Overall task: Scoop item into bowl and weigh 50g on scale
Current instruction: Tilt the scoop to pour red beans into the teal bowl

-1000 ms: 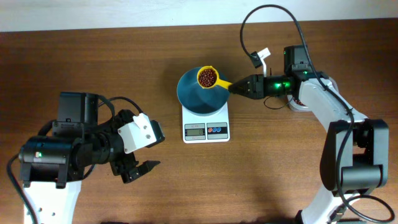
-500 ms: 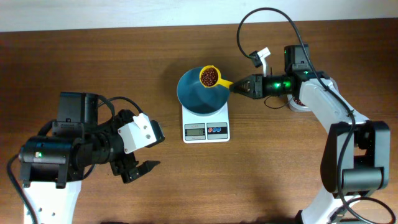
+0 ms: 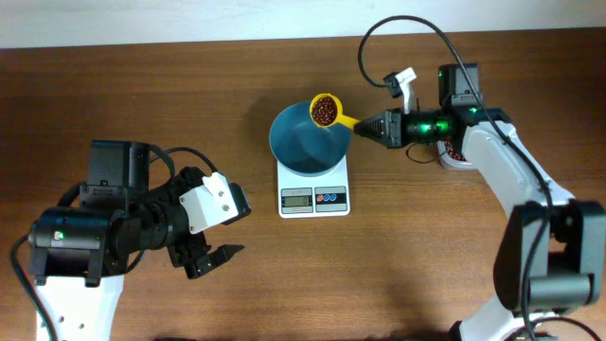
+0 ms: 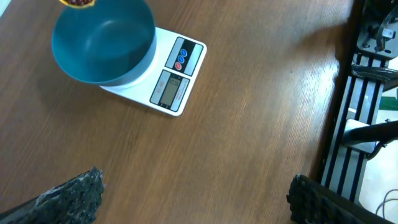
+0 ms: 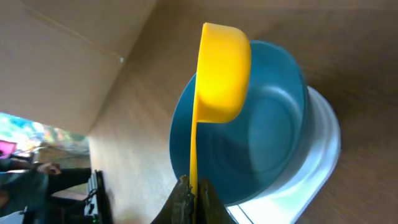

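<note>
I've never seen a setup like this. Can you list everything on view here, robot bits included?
Round deep teal-blue bowl: one, teal, empty, standing on the scale.
Small white square digital kitchen scale: one, white, mid-table.
Yellow plastic scoop: one, yellow, held over the bowl's rim.
Small dark red-brown beans: a scoopful, red-brown, in the scoop.
Pale tub: one, mostly hidden behind the right arm.
Brown wooden table: one, brown, under everything.
Left gripper: one, black, open and empty, over bare table at the left.
Right gripper: one, black, shut on the scoop's handle.
</note>
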Robot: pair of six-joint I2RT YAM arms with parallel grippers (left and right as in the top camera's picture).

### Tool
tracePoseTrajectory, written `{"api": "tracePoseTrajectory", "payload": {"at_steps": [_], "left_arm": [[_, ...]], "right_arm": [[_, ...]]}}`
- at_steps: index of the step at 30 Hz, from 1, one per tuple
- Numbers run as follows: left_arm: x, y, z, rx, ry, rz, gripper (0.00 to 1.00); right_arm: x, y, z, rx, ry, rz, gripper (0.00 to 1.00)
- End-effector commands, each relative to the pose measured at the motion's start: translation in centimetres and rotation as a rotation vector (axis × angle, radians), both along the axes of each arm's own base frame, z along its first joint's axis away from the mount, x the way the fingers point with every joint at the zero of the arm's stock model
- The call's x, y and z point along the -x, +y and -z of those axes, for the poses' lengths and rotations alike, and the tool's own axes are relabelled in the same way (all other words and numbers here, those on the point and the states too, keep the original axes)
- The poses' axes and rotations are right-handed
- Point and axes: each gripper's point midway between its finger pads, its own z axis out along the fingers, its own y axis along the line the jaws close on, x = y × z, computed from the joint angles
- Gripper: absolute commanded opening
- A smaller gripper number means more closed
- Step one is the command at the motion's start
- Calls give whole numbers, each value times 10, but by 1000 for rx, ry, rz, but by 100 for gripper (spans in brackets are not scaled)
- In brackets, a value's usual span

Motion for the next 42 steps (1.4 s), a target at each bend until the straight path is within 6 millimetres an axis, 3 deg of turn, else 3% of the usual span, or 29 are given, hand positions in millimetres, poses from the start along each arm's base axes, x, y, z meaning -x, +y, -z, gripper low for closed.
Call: {"api": "tracePoseTrajectory", "payload": {"at_steps": [1,10,14,19,27,42], "left_arm": [[-2,1,-5,6,-8,-13,99],[-2,1,-5,6,-8,-13,99],[-2,1,-5,6,-8,-13,99],[-2,1,-5,6,-8,-13,99],[-2,1,-5,6,-8,-13,99],[-2,1,-5,6,-8,-13,99]], "right_arm": [[1,0,-24,37,-79,8,4],[7,14,9,249,-49,26,4],[12,26,11,269,-55,2,4],[12,24,16,334,-62,24,4],[12,23,4,455,-152,62,4],[18,25,4,526,-168,68,4]]}}
